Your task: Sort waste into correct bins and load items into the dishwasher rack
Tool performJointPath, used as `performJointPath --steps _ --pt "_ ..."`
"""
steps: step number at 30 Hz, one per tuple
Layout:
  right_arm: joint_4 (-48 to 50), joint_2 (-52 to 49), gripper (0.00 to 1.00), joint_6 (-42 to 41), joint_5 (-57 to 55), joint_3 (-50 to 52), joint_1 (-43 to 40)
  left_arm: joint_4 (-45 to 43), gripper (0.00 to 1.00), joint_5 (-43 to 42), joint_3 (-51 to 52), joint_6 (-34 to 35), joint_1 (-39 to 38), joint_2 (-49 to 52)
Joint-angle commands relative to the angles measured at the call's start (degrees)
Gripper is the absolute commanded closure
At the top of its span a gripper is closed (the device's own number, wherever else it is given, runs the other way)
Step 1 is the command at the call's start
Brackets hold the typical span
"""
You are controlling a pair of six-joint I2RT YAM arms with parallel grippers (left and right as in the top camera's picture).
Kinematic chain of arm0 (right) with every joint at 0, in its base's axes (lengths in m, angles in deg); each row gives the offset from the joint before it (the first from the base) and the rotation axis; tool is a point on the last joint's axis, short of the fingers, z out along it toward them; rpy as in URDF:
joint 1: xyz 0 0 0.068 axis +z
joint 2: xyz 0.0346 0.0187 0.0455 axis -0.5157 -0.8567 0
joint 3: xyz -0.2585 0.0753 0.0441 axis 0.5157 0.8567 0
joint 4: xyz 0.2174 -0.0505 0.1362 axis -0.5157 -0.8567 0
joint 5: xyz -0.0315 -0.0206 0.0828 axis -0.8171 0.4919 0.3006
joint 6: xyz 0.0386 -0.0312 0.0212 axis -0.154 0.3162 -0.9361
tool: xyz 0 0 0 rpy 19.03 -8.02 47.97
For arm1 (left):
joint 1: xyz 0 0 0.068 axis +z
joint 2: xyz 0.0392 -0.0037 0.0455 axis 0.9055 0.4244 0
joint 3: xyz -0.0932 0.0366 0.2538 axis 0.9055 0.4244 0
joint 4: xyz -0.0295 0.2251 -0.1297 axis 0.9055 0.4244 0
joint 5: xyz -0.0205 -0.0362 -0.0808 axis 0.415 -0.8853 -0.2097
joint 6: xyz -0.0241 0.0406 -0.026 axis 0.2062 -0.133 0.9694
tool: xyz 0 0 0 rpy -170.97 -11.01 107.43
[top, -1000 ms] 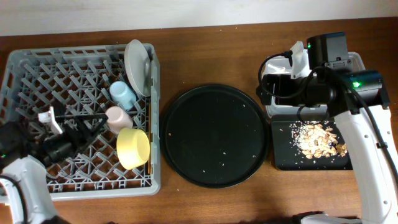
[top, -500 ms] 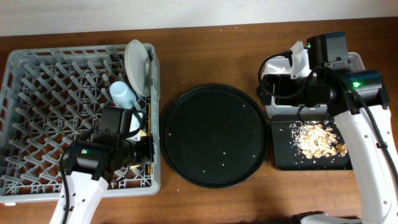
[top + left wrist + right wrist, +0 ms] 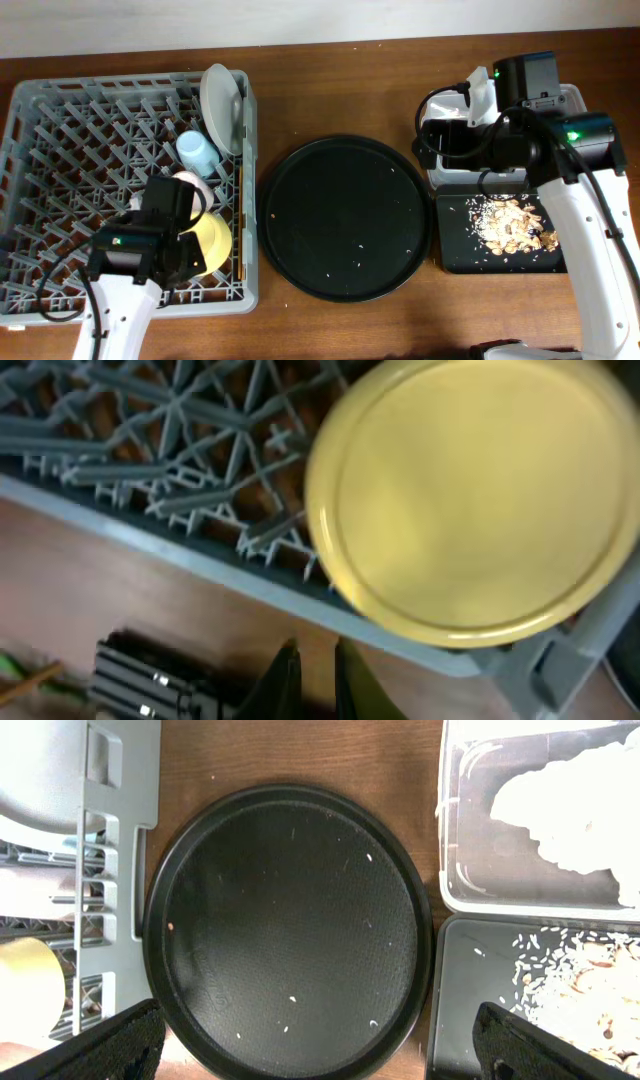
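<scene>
Left gripper (image 3: pixel 315 660) hung nearly closed beside yellow bowl (image 3: pixel 480 500) at dishwasher rack (image 3: pixel 150 460) edge | right gripper (image 3: pixel 315 1025) spread wide above round black tray (image 3: pixel 290 930)

The yellow bowl (image 3: pixel 470 500) rests in the grey rack (image 3: pixel 150 460), the pincer (image 3: pixel 315 682) nearly closed below it.

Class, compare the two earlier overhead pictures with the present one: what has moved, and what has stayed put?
The left gripper swung from the dishwasher rack's left side rightwards over the pink cup and yellow bowl, then drew back leftwards towards the rack's near edge, shut and holding nothing. The right gripper, plate, blue cup, round tray and food scraps stayed as they were.
</scene>
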Motion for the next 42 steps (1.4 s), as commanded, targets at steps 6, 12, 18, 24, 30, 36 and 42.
performJointPath --steps 6,12,18,24,30,36,42 --pt "0.0 0.9 0.01 0.2 -0.2 -0.9 -0.2 1.8 0.89 -5.5 -0.5 1.7 0.2 0.0" --pt "0.0 0.9 0.01 0.2 -0.1 -0.9 -0.2 1.6 0.86 -10.5 1.5 1.7 0.2 0.2" --pt "0.0 0.9 0.01 0.1 -0.1 -0.9 -0.2 -0.8 0.99 -12.6 4.1 2.2 0.1 0.2" --pt "0.0 0.9 0.01 0.2 -0.1 -0.9 -0.2 -14.2 0.99 -12.8 6.2 2.1 0.2 0.1" --pt "0.0 0.9 0.01 0.2 -0.1 -0.9 -0.2 -17.5 0.83 -15.8 4.6 1.5 0.2 0.1" --pt "0.0 0.9 0.01 0.2 -0.1 -0.9 -0.2 -22.2 0.01 -15.8 4.5 1.5 0.2 0.1" --pt "0.0 0.9 0.01 0.2 -0.2 -0.9 -0.2 -22.2 0.01 -15.8 4.5 1.5 0.2 0.1"
